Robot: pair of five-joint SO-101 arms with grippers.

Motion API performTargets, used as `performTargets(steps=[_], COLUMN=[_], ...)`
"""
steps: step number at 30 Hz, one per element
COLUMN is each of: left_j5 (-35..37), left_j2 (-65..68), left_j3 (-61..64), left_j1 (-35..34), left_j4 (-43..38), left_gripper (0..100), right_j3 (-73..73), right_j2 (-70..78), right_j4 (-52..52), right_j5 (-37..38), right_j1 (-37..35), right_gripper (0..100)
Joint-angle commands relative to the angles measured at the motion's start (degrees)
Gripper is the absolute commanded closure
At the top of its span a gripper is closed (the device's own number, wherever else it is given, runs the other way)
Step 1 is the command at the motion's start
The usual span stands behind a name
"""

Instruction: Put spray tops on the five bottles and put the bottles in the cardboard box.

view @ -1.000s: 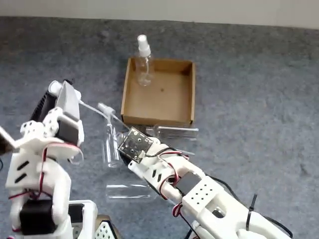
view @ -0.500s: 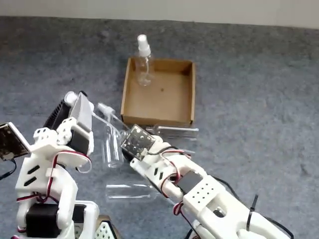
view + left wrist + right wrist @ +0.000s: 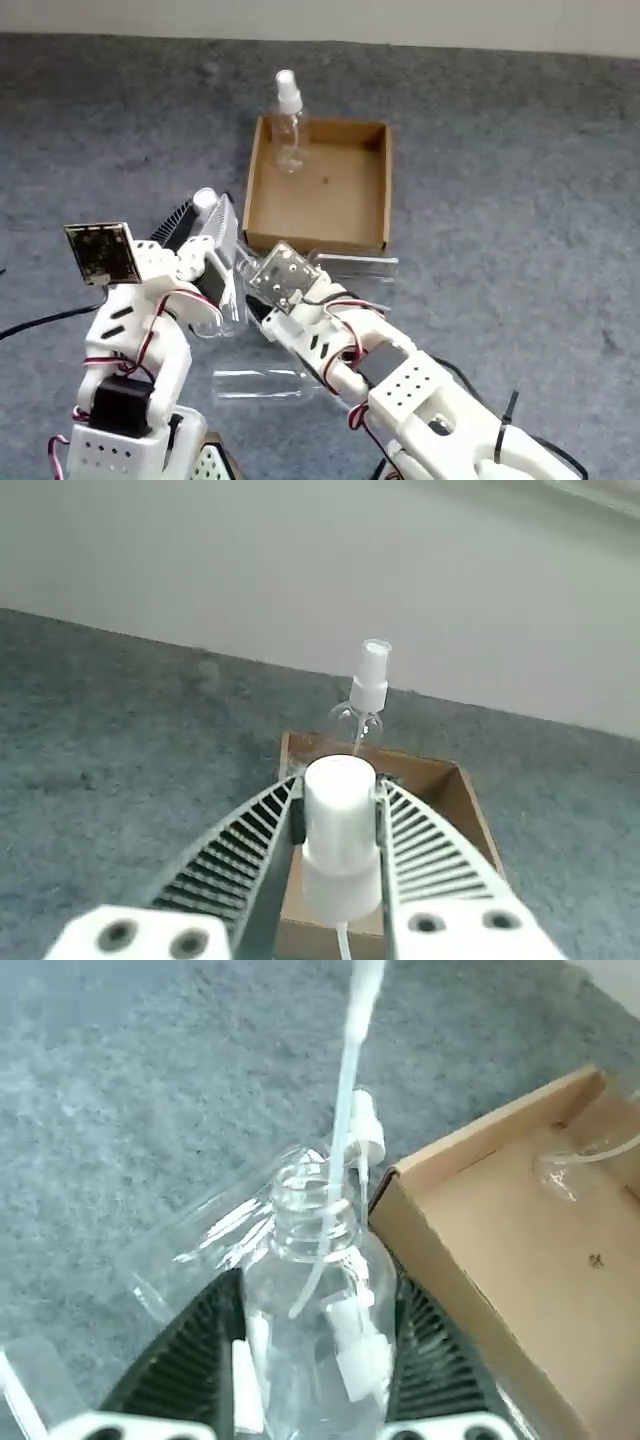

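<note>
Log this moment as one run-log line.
left jaws: shut on spray top | right jaws: shut on open bottle | dip tube in neck | capped bottle in cardboard box

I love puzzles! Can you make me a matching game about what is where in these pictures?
Things:
1 left claw
2 right claw
3 cardboard box
4 carpet

What it holds:
A open bottle
B capped bottle, standing up
C white spray top
D bare bottle, lying down

Pairs: 1-C, 2-A, 3-B, 4-D
</note>
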Motion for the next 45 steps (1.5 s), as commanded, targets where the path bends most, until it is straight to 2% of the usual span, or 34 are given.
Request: performTargets(steps=[1, 8, 12, 18, 26, 38, 45], left_j5=[-1.3, -1.4, -1.4, -2.8, -3.7, -3.9, -3.9], left_j2=[-0.6, -0.6, -0.5, -0.5, -0.5, -0.5, -0.6], left_j3=[0.0, 2.8, 4.4, 5.3, 5.9, 6.0, 5.9], left_j1=[1.1, 1.4, 1.6, 5.9, 6.2, 6.2, 6.2], left_j4=[-2.5, -4.2, -5.9, -5.6, -5.8, -5.7, -5.6], left_gripper=[100, 100, 100, 100, 100, 100, 100], right_j3=[-5.2, -5.9, -6.0, -6.0, -9.0, -13.5, -13.6], right_j2=[-1.4, -12.7, -18.3, -20.4, -20.0, -20.1, -20.1], right_j4=[-0.9, -0.7, 6.3, 8.5, 8.4, 8.6, 8.6], right_j5=[-1.2, -1.2, -1.2, -1.3, -6.9, -7.0, -7.3], right_j1=[0.7, 0.5, -2.2, -4.9, 3.5, 1.1, 6.6], right_gripper=[99.4, 99.4, 99.4, 99.4, 99.4, 99.4, 99.4])
